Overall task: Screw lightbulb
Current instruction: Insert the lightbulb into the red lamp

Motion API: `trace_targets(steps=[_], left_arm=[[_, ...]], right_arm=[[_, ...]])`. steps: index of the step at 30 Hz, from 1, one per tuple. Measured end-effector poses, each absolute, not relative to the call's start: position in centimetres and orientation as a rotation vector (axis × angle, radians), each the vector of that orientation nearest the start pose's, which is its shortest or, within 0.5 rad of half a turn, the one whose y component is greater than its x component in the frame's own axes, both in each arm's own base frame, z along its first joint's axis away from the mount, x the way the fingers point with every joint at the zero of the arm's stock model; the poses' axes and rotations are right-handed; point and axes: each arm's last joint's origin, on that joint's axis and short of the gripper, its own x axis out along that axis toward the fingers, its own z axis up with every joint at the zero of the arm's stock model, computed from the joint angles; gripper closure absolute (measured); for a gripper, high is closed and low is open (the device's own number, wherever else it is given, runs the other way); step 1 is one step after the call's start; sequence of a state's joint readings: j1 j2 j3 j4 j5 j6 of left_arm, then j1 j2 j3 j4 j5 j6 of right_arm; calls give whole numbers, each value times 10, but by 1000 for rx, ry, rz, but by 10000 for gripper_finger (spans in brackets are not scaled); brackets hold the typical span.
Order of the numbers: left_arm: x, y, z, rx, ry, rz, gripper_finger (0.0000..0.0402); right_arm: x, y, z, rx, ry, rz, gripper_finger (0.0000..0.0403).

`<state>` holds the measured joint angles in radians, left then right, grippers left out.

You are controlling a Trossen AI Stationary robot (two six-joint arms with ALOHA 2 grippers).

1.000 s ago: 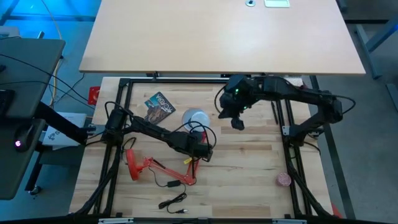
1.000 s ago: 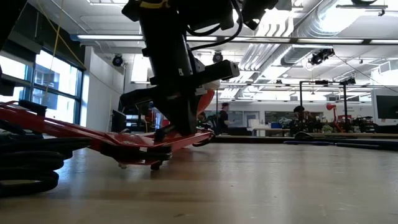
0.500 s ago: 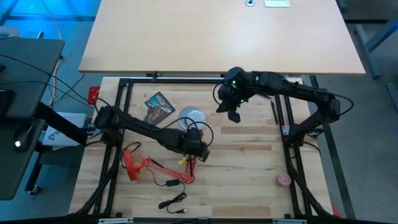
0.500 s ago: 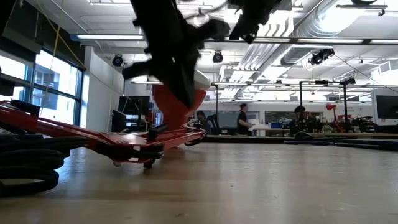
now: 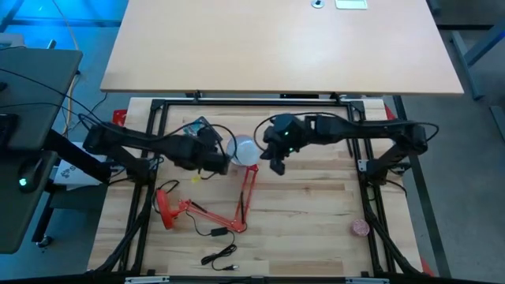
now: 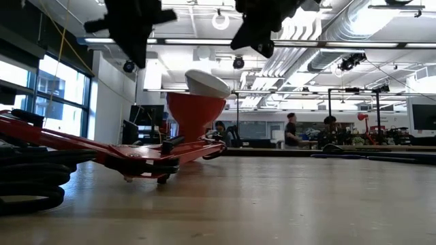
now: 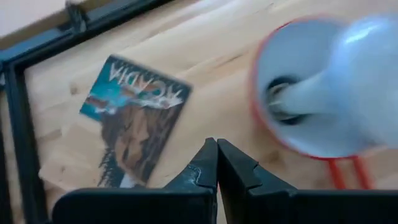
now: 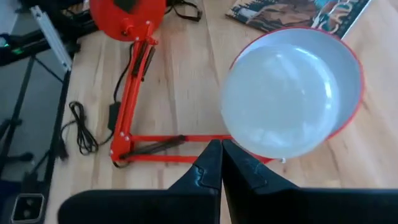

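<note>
A: Why's the lightbulb sitting in the red lamp shade?

B: Neck down in the socket, likely ready for turning. Left pincer and right pincer hover beside the shade, fingers together, empty.

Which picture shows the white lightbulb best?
The right wrist view: the lightbulb fills the red lamp shade, seen dome-on and sharp. The left wrist view shows its neck in the socket, blurred. The low view shows it tilted in the shade; the high view shows it tiny.
</note>
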<state>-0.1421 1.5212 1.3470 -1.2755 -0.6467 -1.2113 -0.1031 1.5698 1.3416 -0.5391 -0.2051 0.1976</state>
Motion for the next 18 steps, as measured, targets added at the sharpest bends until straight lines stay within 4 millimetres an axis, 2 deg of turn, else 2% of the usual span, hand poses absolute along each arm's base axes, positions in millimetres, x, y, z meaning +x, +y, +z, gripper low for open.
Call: trace_targets(steps=[5,9,13,16,18], left_arm=[[263,-2,265,-472,953,966,401],[252,18,240,-524,960,1003,401],[255,38,220,-604,914,976,401],[265,50,218,-722,825,843,401],[267,53,218,-764,794,836,401]], right_arm=[[359,-14,303,224,924,-56,403],[367,-12,303,206,976,-68,403],[362,-14,310,211,978,-80,403],[350,-15,318,223,1000,-110,403],[340,-15,326,211,1002,-137,403]])
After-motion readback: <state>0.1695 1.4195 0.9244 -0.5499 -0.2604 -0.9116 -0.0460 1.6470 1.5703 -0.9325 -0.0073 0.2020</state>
